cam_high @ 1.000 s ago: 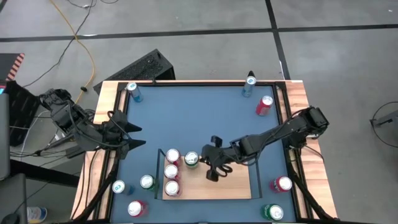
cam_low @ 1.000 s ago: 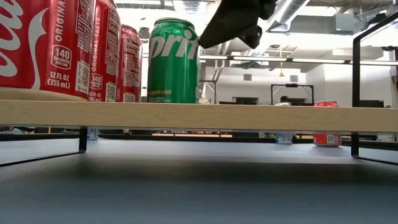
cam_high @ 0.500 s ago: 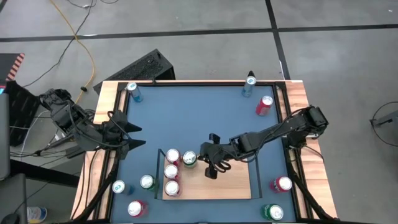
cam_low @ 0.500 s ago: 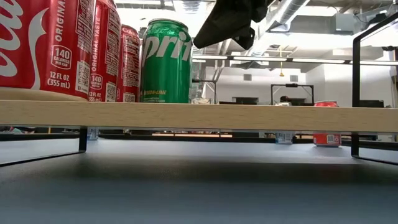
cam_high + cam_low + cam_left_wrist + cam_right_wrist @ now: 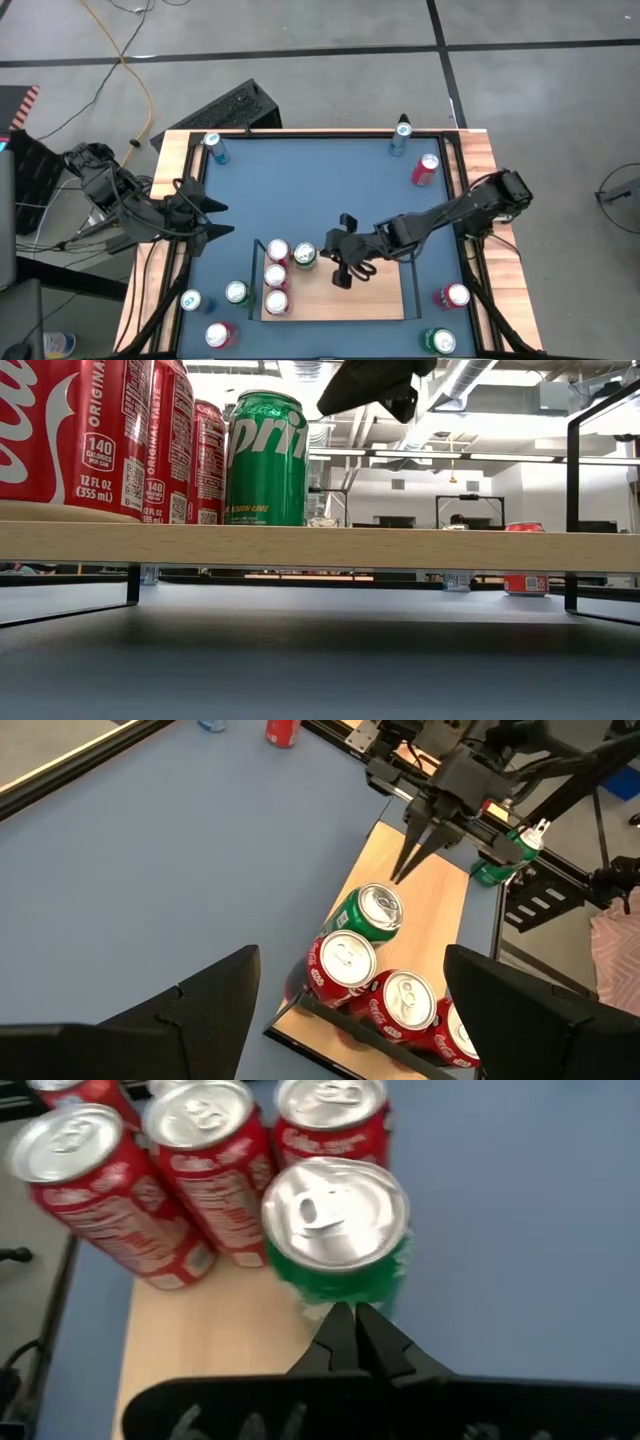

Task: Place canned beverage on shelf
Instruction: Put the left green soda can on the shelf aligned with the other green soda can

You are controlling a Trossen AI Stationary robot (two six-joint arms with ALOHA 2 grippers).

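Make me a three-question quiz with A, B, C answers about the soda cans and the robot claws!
1. Where does the green can stand?
A. on the shelf, next to the red cans
B. on the blue tabletop
C. on the floor

2. How many red cans are on the shelf?
A. one
B. three
C. six

3. How is the right gripper?
A. open wide
B. squeezing the green can
C. shut, holding nothing

Answers:
1. A, the high view shows it on the wooden board beside the red row.
2. B, three red cans line one short end.
3. C, its fingers meet in a point just off the green can.
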